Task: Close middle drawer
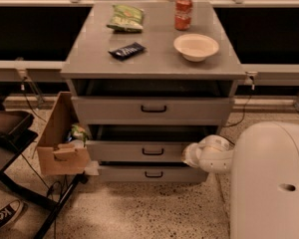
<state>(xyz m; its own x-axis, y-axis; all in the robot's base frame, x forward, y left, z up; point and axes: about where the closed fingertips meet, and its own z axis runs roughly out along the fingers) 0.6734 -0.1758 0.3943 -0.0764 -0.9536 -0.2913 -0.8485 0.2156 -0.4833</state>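
The grey cabinet point(154, 66) has three drawer fronts, each with a small black bar handle. The middle drawer point(139, 152) stands out a little from the cabinet, with a dark gap above its front. The top drawer point(114, 109) also stands out somewhat. The bottom drawer point(124, 174) sits below. My gripper point(191, 155) is at the end of the white arm point(214, 156), against the right end of the middle drawer's front. Its tips are hidden behind the wrist.
On the cabinet top lie a green chip bag point(125, 18), a dark snack bar point(127, 50), a red soda can point(184, 13) and a white bowl point(196, 47). A cardboard box point(57, 141) stands left of the drawers. A black stand point(10, 133) is at far left.
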